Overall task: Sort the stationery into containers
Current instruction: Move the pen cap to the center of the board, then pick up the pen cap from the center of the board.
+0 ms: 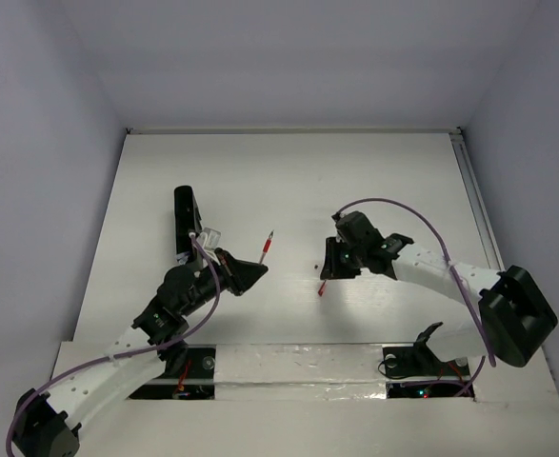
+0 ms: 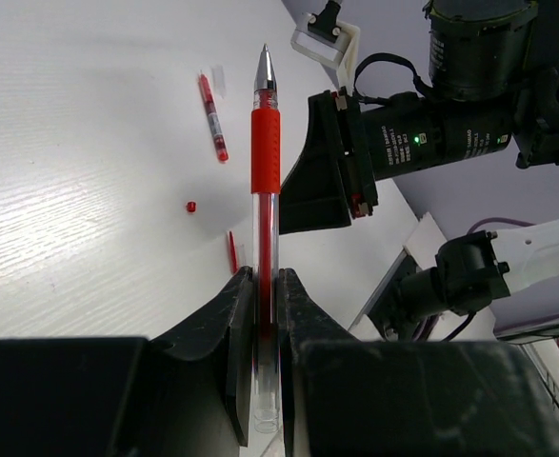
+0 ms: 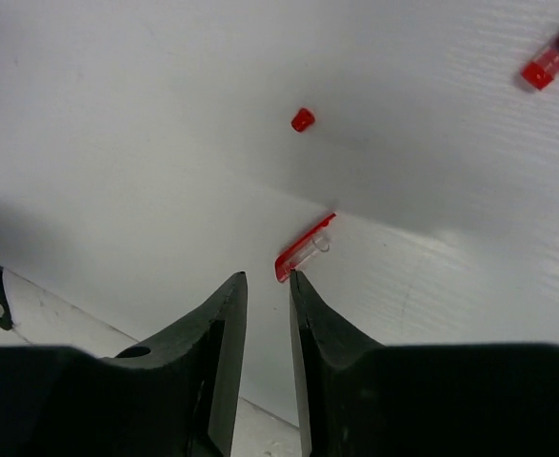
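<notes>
My left gripper (image 2: 265,276) is shut on a red-and-clear pen (image 2: 266,152) that sticks straight out ahead of the fingers. From above, this gripper (image 1: 249,271) sits right of the long black box (image 1: 186,221), with the pen tip (image 1: 268,246) pointing up-right. My right gripper (image 3: 268,276) hovers low over the table, its jaws a narrow gap apart with nothing between them. A small red-and-clear pen cap (image 3: 303,249) lies just past its right fingertip. A tiny red piece (image 3: 302,119) lies further ahead. Another short red-and-white pen (image 2: 212,116) rests on the table.
The right arm's wrist and gripper (image 2: 355,162) stand close to the held pen's tip. The white table (image 1: 289,181) is bounded by grey walls at the back and sides. The red cap (image 1: 322,288) lies just below the right gripper (image 1: 332,265).
</notes>
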Controlling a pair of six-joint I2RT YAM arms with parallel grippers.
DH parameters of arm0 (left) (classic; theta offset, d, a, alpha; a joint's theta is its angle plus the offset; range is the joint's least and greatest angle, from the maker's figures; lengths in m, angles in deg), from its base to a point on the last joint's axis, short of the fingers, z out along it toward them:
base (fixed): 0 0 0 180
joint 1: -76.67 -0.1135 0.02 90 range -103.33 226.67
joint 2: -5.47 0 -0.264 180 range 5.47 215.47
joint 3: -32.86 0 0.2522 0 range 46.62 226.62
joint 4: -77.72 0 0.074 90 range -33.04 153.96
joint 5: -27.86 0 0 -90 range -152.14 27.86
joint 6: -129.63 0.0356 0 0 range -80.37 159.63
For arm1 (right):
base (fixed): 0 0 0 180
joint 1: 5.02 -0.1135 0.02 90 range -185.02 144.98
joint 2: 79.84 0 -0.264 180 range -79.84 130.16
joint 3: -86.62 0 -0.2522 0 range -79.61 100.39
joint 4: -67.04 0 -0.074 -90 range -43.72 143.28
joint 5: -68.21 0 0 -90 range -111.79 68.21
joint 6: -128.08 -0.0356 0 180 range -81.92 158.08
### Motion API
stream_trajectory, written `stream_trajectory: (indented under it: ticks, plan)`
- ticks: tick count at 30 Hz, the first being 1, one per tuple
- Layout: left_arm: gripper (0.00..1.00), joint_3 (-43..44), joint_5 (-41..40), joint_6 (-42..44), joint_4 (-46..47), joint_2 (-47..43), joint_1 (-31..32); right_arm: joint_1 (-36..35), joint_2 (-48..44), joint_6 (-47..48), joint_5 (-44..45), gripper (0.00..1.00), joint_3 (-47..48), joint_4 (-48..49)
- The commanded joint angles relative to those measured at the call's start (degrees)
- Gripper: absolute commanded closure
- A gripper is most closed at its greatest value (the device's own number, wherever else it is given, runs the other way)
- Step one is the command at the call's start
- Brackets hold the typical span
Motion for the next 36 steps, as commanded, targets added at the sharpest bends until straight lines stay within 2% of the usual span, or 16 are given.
stream_trajectory:
  ticks: [1, 3, 6, 10, 19, 30, 36]
  plan:
    - [1.00, -0.88, 0.92, 0.69, 5.62, -0.36, 0.11, -0.38, -0.13, -0.59, 1.11, 0.70, -0.59, -3.29]
    - [1.00, -1.05, 0.92, 0.86, 6.41, -0.36, 0.11, -0.38, 1.10, -0.85, -0.12, 0.75, -1.20, -2.86]
    - [1.00, -0.97, 1.18, 1.04, 7.02, 0.07, 0.11, -1.51, 3.02, -1.47, -1.96, 0.92, -2.17, -1.36]
    - [1.00, -1.14, 1.36, 1.04, 7.11, -0.10, 0.11, -2.13, 4.88, -1.64, -1.53, 1.00, -1.82, -1.00]
    - [1.00, -1.32, 1.45, 0.95, 7.46, 0.07, 0.11, -3.89, 9.44, -1.99, -1.62, 1.00, -0.24, 2.59]
    - [1.00, -1.23, 1.18, 0.78, 5.97, -0.63, 0.11, -4.42, 14.81, -5.33, 9.71, 1.00, 4.33, 13.23]
    - [1.00, -1.14, 0.57, 0.78, 5.62, -0.45, 0.11, -4.42, 17.10, -4.64, 9.72, 1.00, 8.37, 14.20]
